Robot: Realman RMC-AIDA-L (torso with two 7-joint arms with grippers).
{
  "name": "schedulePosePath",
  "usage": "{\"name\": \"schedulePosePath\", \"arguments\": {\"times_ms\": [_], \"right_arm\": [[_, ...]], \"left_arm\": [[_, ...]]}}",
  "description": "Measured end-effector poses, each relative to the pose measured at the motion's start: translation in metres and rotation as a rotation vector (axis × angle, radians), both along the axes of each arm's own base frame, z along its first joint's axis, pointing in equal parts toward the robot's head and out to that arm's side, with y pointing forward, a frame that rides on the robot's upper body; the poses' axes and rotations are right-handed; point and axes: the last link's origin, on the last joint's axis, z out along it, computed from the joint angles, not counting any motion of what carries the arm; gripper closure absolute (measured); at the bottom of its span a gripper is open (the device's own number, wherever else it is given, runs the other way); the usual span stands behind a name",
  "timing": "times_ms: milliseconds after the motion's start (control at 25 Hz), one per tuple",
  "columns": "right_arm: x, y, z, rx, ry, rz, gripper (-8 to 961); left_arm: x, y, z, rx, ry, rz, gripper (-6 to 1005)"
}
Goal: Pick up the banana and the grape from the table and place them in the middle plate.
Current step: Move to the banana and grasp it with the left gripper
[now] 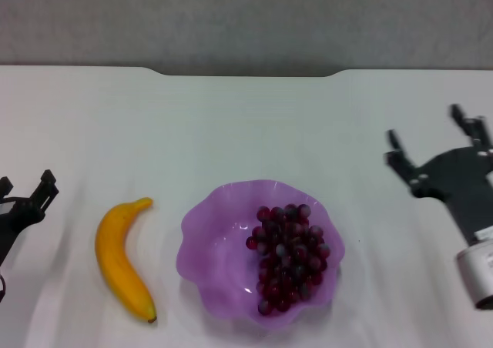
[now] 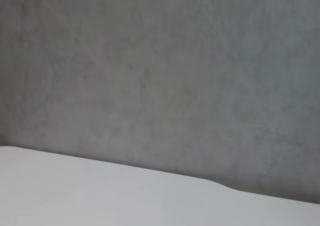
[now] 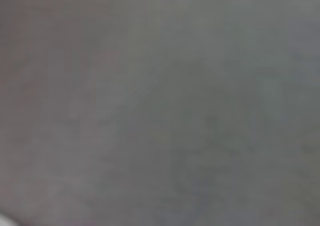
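In the head view the purple scalloped middle plate (image 1: 212,236) sits on the white table (image 1: 246,125) at the front centre. The bunch of dark red-purple grapes (image 1: 287,257) lies inside it, on its right half. The yellow banana (image 1: 121,258) lies on the table just left of the plate, apart from it. My left gripper (image 1: 27,186) is open and empty at the far left edge, left of the banana. My right gripper (image 1: 433,142) is open and empty to the right of the plate, raised above the table.
The table's far edge has a shallow notch (image 1: 248,73), with a grey wall (image 1: 246,17) behind it. The left wrist view shows the table edge (image 2: 125,196) and the wall. The right wrist view shows only grey wall.
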Motion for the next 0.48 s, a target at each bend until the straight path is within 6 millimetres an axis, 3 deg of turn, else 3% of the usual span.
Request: {"name": "schedulePosePath", "arguments": {"times_ms": [200, 480], "right_arm": [[0.025, 0.003, 0.005, 0.015, 0.109, -0.171, 48], [0.054, 0.015, 0.0, -0.111, 0.217, -0.402, 48]], "left_arm": [[0.0, 0.0, 0.0, 0.001, -0.001, -0.002, 214], [-0.002, -0.001, 0.0, -0.005, 0.002, 0.005, 215]]}}
